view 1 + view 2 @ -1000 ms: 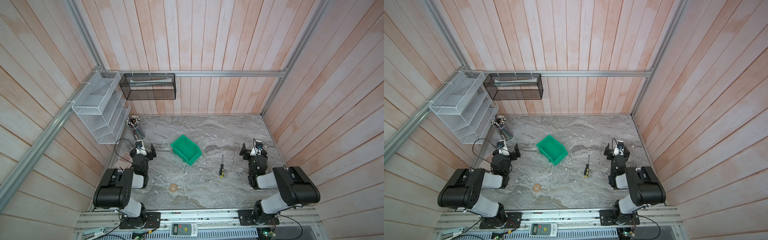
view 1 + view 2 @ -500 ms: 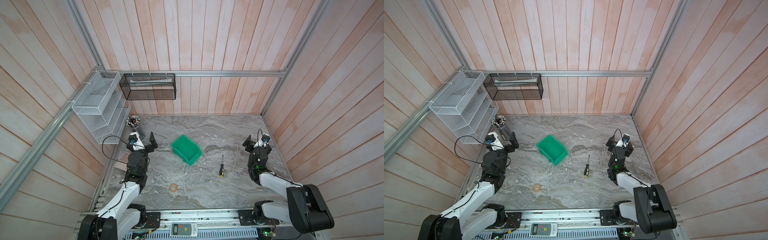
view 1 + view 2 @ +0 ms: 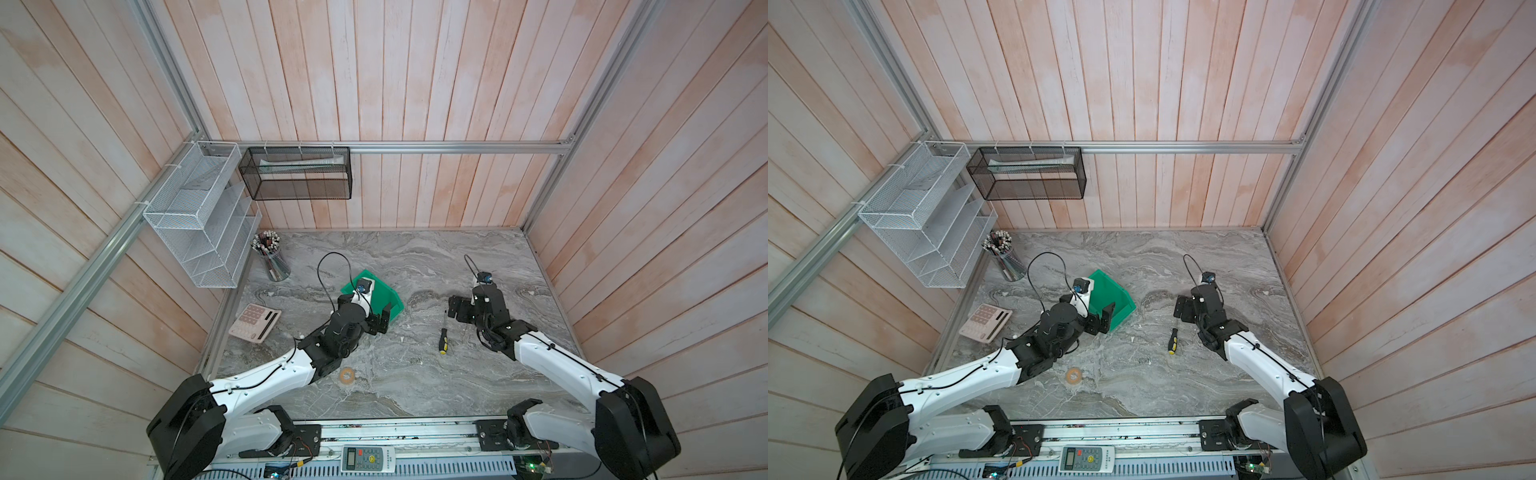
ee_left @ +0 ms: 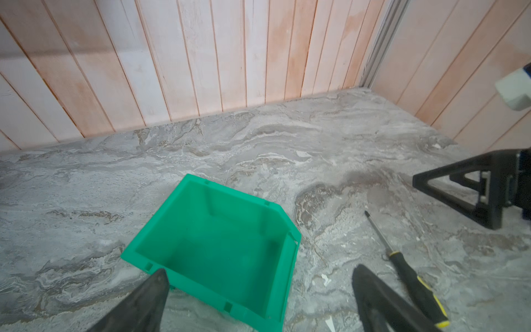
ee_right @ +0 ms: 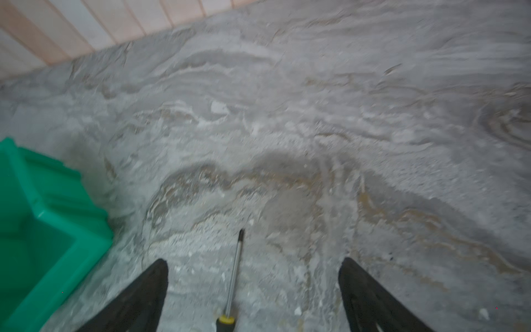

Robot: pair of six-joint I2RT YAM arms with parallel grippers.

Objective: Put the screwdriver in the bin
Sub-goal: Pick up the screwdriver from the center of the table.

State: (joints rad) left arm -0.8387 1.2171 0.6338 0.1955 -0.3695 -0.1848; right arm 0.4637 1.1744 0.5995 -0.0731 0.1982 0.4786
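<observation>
3 extras sit near bin (image 3: 394, 302): calculator (image 3: 254, 322), tape ring (image 3: 345, 375), pencil cup (image 3: 272, 259)

Pale pink plank walls (image 3: 374, 83), aluminium rail (image 3: 457, 146) along the back, grey marbled tabletop (image 3: 415, 257), white wire rack (image 3: 195, 216), black mesh basket (image 3: 299, 183) beside it

screwdriver (image 3: 443, 338): black-yellow handle, thin shaft, flat on marble tabletop (image 3: 415, 257), right of bin, apart
bin (image 4: 235, 209): green, upright, cut-away lip facing screwdriver
</observation>
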